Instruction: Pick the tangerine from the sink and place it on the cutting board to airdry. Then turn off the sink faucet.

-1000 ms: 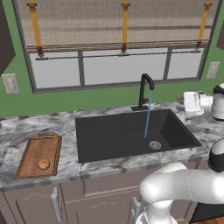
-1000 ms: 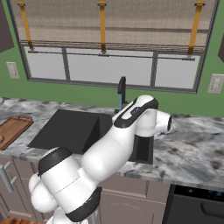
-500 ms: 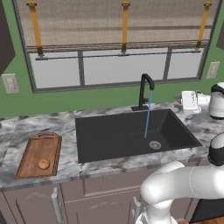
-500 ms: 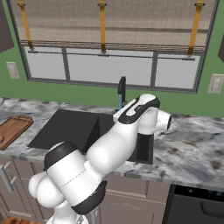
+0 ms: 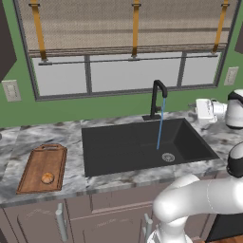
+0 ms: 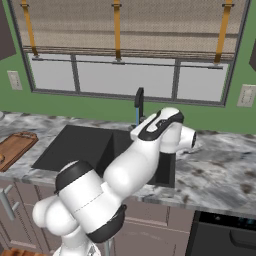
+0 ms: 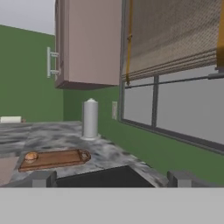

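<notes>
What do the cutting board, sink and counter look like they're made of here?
Cutting board: reddish-brown with lengthwise streaks, likely wood, low sheen. Sink: flat matte black without highlights, possibly composite or coated metal; its drain looks like shiny metal. Counter: grey with dark veining, looks like polished marble or stone.

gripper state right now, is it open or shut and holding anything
Gripper: open, jaws wide apart, holding nothing; the tangerine lies on the cutting board.

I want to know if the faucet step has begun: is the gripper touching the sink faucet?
Apart. In the left base view the gripper hangs over the counter to the right of the sink faucet, with green wall showing between them, and water runs.
</notes>
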